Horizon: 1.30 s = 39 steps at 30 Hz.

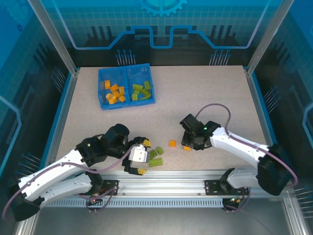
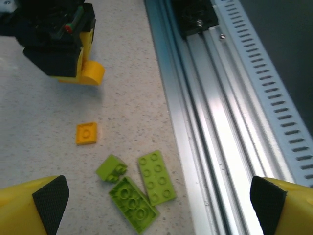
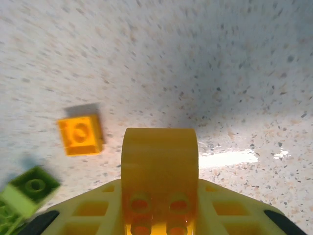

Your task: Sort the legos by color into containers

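My right gripper (image 3: 160,205) is shut on an orange rounded lego (image 3: 160,161), low over the table (image 1: 188,146). An orange square lego (image 3: 80,133) lies just left of it (image 1: 172,143). My left gripper (image 2: 159,196) stands open above three lime green legos (image 2: 156,176) by the front rail (image 1: 156,155), its pads (image 2: 49,196) wide apart and holding nothing. The blue tray (image 1: 128,105) sits at the back left. Its left compartment holds several orange legos (image 1: 115,93) and its right one holds green legos (image 1: 141,91).
The aluminium rail (image 2: 215,112) runs along the table's near edge, right beside the green legos. In the left wrist view the right gripper (image 2: 90,72) hangs just beyond the orange square lego (image 2: 86,133). Open tabletop (image 1: 205,93) lies between the arms and the tray.
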Each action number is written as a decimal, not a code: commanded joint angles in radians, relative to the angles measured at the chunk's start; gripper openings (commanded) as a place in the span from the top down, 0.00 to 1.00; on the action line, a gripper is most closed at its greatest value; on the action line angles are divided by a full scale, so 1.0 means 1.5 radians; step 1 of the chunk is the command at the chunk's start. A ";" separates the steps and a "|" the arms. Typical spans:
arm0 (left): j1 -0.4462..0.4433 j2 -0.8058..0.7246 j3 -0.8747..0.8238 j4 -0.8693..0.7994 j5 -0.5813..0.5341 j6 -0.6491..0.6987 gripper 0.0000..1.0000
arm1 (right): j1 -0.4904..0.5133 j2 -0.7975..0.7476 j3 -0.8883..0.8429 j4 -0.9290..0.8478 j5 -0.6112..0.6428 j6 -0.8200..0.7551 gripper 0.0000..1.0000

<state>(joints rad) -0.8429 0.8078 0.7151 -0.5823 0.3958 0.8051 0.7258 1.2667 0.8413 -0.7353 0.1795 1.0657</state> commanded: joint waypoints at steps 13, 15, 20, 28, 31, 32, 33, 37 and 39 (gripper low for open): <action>0.016 -0.116 0.228 -0.025 -0.610 -0.642 0.01 | 0.120 0.192 0.454 0.103 0.001 -0.385 0.73; 0.017 -0.117 0.263 -0.089 -0.668 -0.697 0.01 | 0.121 0.279 0.536 0.114 -0.007 -0.405 0.74; 0.017 -0.132 0.300 -0.205 -0.733 -0.768 0.01 | 0.118 0.500 0.776 0.114 -0.011 -0.472 0.72; 0.017 -0.172 0.279 -0.245 -0.732 -0.783 0.01 | 0.102 0.854 1.219 0.034 0.042 -0.584 0.73; 0.018 -0.169 0.274 -0.243 -0.729 -0.761 0.01 | 0.100 0.947 1.343 0.032 0.082 -0.643 0.73; 0.017 -0.169 0.272 -0.237 -0.725 -0.754 0.01 | 0.099 0.958 1.351 0.049 0.089 -0.656 0.73; 0.017 -0.169 0.270 -0.232 -0.720 -0.748 0.01 | 0.098 0.963 1.344 0.078 0.082 -0.673 0.73; 0.017 -0.161 0.267 -0.226 -0.711 -0.734 0.01 | 0.100 0.975 1.314 0.189 0.072 -0.719 0.70; 0.018 -0.157 0.267 -0.234 -0.708 -0.736 0.01 | 0.098 0.993 1.333 0.214 0.072 -0.714 0.67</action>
<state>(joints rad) -0.8207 0.5610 1.1236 -0.9230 -0.6731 -0.3252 0.8799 2.7350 2.7941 -0.5499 0.2668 0.0559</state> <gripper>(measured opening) 0.987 0.322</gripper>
